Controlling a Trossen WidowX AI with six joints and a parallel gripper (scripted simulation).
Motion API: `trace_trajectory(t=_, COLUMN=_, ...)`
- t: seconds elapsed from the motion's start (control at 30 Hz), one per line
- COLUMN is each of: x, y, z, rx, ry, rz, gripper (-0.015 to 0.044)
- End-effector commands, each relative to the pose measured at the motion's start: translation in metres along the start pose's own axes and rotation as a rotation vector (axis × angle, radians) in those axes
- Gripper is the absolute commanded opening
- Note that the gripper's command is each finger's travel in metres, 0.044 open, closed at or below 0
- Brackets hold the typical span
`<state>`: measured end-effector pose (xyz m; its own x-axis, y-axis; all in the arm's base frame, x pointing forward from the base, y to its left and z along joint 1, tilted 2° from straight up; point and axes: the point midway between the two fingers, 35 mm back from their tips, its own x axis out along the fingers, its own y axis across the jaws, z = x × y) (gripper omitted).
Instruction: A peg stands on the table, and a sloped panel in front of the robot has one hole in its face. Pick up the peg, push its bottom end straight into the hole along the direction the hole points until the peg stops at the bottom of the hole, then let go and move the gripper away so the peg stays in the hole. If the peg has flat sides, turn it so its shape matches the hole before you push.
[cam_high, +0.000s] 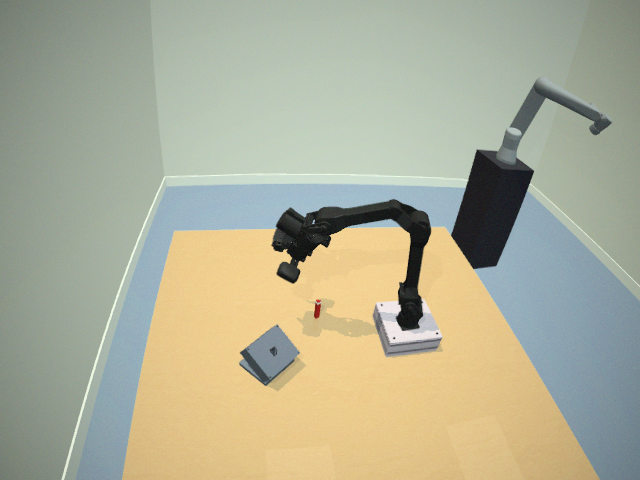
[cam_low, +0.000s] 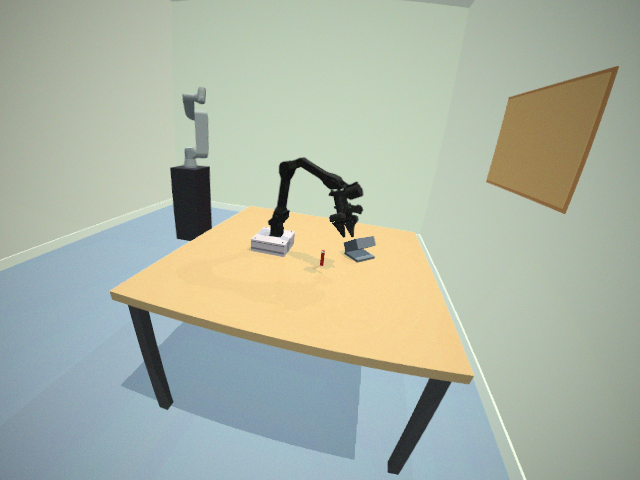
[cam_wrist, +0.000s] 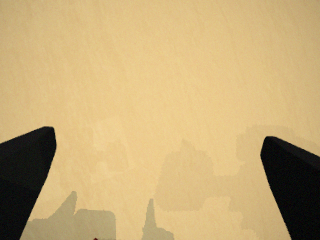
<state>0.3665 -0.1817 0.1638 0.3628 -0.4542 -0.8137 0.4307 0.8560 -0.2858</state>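
Observation:
A small red peg (cam_high: 317, 309) (cam_low: 322, 258) with a pale band near its top stands upright on the table. Only a speck of red shows at the bottom edge of the wrist view. The grey-blue sloped panel (cam_high: 281, 342) (cam_low: 363, 242) stands beyond the peg from the robot base. Its face has one dark, angular hole (cam_high: 273, 351); its exact shape is too small to tell. My gripper (cam_high: 288, 279) (cam_low: 347, 235) (cam_wrist: 160, 142) is open and empty, pointing down, well above the table and not touching the peg. In the top view, one finger hides the other.
The black arm rises from a white base block (cam_high: 410, 338) (cam_low: 268, 245) on the wooden table (cam_high: 206, 423) (cam_low: 361, 320). Another grey arm (cam_high: 566, 98) (cam_low: 201, 134) stands on a dark pedestal (cam_high: 491, 211) (cam_low: 192, 204) beyond the table. A framed board (cam_low: 553, 139) hangs on the wall.

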Motion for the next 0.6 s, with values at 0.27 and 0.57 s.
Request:
trace_trajectory(t=0.27, x=0.017, y=0.014, z=-0.059, rx=-0.337, ry=0.195, rz=0.149, gripper=0.044)
trace_trajectory(t=0.57, x=0.02, y=0.022, z=-0.097, rx=-0.546, ry=0.298, rz=0.284, gripper=0.044)
